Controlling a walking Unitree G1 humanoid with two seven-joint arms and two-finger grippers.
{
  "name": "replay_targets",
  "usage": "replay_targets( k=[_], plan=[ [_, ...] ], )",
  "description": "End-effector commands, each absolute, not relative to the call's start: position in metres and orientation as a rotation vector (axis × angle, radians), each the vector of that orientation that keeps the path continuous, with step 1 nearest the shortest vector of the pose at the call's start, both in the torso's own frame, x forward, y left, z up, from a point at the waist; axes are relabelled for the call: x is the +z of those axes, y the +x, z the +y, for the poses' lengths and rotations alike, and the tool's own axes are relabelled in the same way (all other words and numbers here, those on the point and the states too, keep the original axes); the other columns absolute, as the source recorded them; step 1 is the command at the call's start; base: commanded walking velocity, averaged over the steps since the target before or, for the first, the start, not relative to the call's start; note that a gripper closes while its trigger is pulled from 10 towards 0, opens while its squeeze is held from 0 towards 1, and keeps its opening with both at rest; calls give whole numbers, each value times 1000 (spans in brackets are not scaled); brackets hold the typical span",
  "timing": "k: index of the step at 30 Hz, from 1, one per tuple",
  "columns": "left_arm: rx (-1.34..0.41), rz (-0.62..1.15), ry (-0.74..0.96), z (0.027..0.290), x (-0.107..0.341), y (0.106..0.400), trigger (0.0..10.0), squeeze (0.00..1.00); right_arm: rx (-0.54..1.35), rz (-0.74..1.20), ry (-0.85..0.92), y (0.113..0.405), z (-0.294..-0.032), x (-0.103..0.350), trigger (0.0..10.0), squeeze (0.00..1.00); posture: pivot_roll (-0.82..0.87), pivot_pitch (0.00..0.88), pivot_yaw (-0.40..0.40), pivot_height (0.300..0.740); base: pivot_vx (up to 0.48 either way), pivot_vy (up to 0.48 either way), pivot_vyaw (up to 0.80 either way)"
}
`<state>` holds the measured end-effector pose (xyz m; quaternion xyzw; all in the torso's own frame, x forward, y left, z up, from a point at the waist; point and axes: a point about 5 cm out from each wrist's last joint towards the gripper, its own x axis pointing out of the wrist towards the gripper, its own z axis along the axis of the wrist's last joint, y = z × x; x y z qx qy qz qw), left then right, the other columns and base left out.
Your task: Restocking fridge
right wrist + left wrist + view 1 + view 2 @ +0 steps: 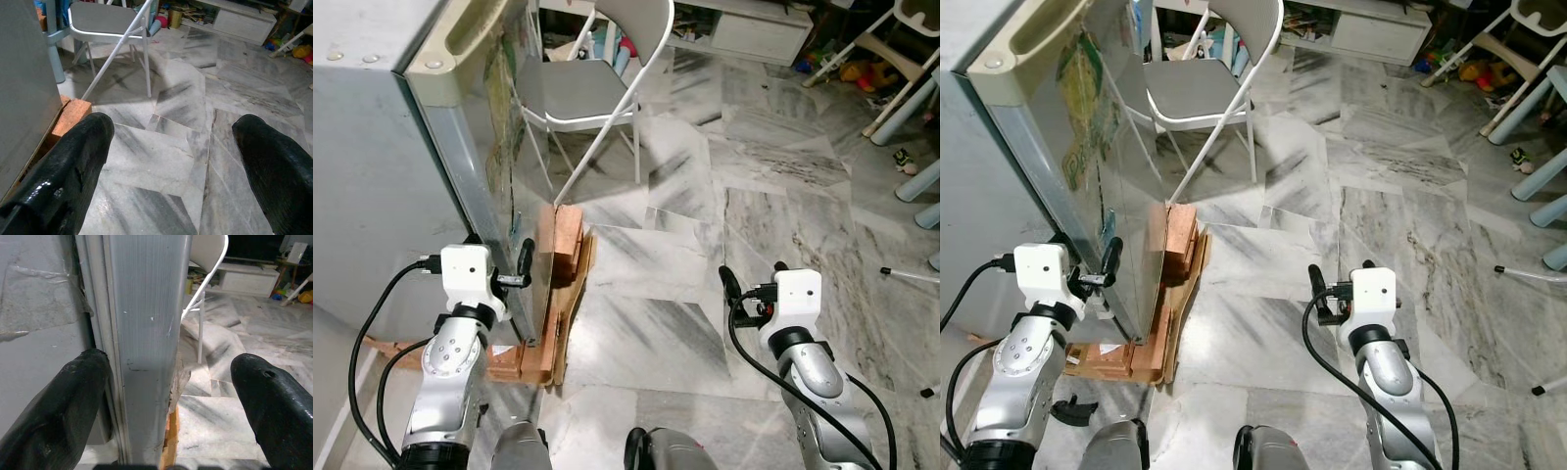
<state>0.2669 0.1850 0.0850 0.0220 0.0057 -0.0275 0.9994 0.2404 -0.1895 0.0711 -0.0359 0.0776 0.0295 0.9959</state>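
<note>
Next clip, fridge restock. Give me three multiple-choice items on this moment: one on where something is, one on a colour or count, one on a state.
1. Where is the left tool?
A. at the edge of the fridge door
B. on the chair seat
C. flat on the floor

2. What colour is the folding chair behind the fridge?
A. red
B. grey and white
C. black

3. What state is the right tool in?
A. shut on a bottle
B. shut on nothing
C. open, holding nothing

Answers:
1. A: the left wrist view shows one finger on each side of the door's edge.
2. B: its seat is grey and its frame is white.
3. C: the right wrist view shows its fingers spread wide over the bare marble floor.
</note>
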Motion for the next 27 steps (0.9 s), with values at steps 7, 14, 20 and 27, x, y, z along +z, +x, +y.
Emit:
replay_targets(
  k=[7, 14, 20, 27],
  plan=[
    [-134, -67, 15, 154, 108, 299, 10000, 0, 71, 189, -73, 242, -194, 66, 10000, 0, 57, 108, -142, 740, 0, 0, 0],
    [-517, -206, -90, 52, 174, 324, 10000, 0, 111, 267, -42, 245, -191, 56, 10000, 0, 68, 98, -147, 740, 0, 0, 0],
    [-970, -327, -270, -56, 233, 282, 10000, 0, 118, 296, -31, 244, -186, 51, 10000, 0, 48, 92, -119, 740, 0, 0, 0],
    [-796, -258, -210, -30, 207, 303, 10000, 0, 97, 286, 0, 241, -186, 52, 10000, 0, 40, 107, -98, 740, 0, 0, 0]
  ],
)
